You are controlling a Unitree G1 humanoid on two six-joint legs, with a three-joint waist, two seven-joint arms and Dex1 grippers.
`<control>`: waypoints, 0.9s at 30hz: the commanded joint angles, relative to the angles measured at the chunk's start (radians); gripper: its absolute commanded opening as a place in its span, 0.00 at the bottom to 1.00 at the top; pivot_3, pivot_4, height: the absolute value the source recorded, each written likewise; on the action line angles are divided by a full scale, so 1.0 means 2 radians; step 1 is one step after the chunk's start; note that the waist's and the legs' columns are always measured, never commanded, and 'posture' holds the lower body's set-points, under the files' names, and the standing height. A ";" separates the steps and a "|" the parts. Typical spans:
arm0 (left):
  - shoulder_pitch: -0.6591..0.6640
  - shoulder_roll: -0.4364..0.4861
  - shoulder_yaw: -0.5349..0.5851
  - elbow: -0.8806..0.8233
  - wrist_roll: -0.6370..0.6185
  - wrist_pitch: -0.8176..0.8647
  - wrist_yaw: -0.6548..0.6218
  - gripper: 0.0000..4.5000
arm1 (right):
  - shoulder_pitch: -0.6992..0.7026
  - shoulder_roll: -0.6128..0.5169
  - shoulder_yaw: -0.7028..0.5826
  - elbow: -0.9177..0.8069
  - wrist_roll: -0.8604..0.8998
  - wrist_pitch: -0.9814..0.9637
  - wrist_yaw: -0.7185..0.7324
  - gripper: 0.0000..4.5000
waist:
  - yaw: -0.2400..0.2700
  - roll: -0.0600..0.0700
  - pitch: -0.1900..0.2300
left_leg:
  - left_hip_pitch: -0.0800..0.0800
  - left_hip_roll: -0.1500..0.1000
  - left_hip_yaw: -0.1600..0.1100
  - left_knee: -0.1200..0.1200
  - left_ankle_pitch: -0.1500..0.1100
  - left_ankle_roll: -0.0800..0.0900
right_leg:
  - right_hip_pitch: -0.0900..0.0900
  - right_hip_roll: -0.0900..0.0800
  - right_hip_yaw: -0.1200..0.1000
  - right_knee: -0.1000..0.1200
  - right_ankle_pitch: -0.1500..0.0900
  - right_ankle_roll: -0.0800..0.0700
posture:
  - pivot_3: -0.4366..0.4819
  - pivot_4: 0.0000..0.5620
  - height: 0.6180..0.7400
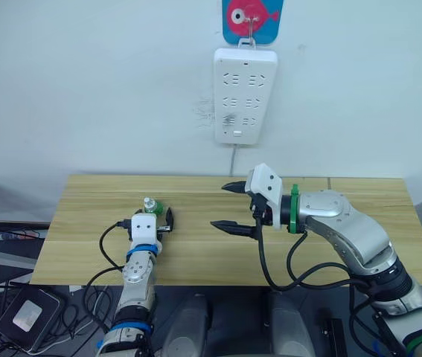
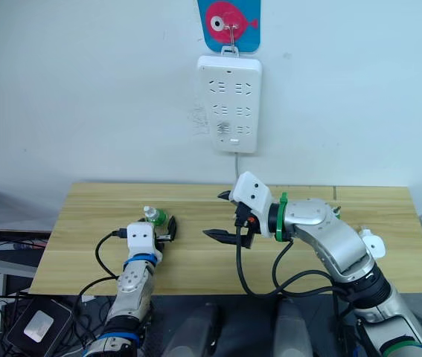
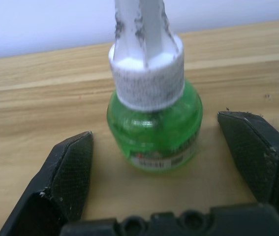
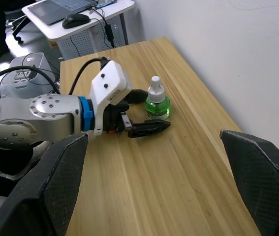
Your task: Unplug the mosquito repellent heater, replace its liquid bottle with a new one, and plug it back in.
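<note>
The left gripper (image 3: 154, 162) gapes wide around the green bottle (image 3: 154, 130), bare table (image 1: 196, 253) beside. The right gripper (image 1: 229, 206) hangs wide open mid-table. White-capped bottle stands upright.

Robotics test room in an office-like space: a light wooden tabletop (image 1: 196, 256) set against a plain white wall (image 1: 84, 89), a long white socket strip (image 1: 245, 95) hung above its far edge, loose black cables (image 1: 62, 297) on the floor, and a white desk with a laptop (image 4: 70, 6) and a mouse (image 4: 76, 20).
</note>
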 commanded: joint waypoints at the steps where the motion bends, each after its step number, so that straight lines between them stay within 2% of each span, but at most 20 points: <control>1: -0.004 -0.002 0.002 0.034 -0.008 -0.008 -0.012 1.00 | -0.014 0.013 -0.008 -0.017 0.004 -0.011 0.001 0.99 | 0.000 0.000 0.000 | 0.000 0.000 0.000 0.000 0.000 0.000 | 0.000 0.000 0.000 0.000 0.000 0.000 | 0.60 0.68 1.00; 4: -0.012 -0.001 0.006 0.046 -0.008 -0.018 -0.008 0.86 | -0.023 0.030 -0.018 -0.014 0.009 -0.017 -0.005 1.00 | -0.002 0.001 0.001 | 0.000 0.000 0.000 0.000 0.000 0.000 | 0.000 0.000 0.000 0.000 0.000 0.000 | 0.60 0.68 1.00; 9: -0.016 0.000 0.009 0.057 -0.007 -0.024 -0.009 0.53 | -0.027 0.047 -0.024 -0.013 0.009 -0.021 -0.011 1.00 | -0.002 0.001 0.001 | 0.000 0.000 0.000 0.000 0.000 0.000 | 0.000 0.000 0.000 0.000 0.000 0.000 | 0.60 0.67 1.00; 10: -0.015 0.001 0.009 0.058 -0.007 -0.025 -0.009 0.50 | -0.026 0.048 -0.024 -0.013 0.008 -0.021 -0.011 1.00 | -0.002 0.001 0.002 | 0.000 0.000 0.000 0.000 0.000 0.000 | 0.000 0.000 0.000 0.000 0.000 0.000 | 0.60 0.67 1.00; 13: -0.012 0.003 0.005 0.056 -0.004 -0.025 -0.013 0.50 | -0.023 0.051 -0.022 -0.012 0.005 -0.025 -0.011 1.00 | -0.003 0.001 0.002 | 0.000 0.000 0.000 0.000 0.000 0.000 | 0.000 0.000 0.000 0.000 0.000 0.000 | 0.61 0.67 1.00; 17: -0.005 0.021 -0.045 0.005 0.033 -0.013 -0.059 0.50 | -0.007 0.041 -0.025 -0.008 -0.002 -0.039 -0.005 1.00 | -0.004 0.001 0.002 | 0.000 0.000 0.000 0.000 0.000 0.000 | 0.000 0.000 0.000 0.000 0.000 0.000 | 0.62 0.65 1.00; 21: 0.001 0.050 -0.099 -0.091 0.032 0.022 -0.153 0.50 | 0.025 0.015 -0.038 -0.003 -0.007 -0.070 0.010 1.00 | -0.003 0.001 0.002 | -0.001 0.000 -0.001 0.000 0.000 0.000 | 0.000 0.000 -0.001 -0.001 0.000 0.000 | 0.63 0.62 1.00; 27: -0.014 0.104 -0.180 -0.232 -0.006 0.118 -0.328 0.50 | 0.064 -0.019 -0.060 -0.017 -0.002 -0.082 0.024 1.00 | -0.009 0.001 0.002 | -0.002 0.000 -0.001 0.000 0.000 -0.001 | -0.001 0.000 -0.001 0.000 0.000 0.000 | 0.62 0.54 1.00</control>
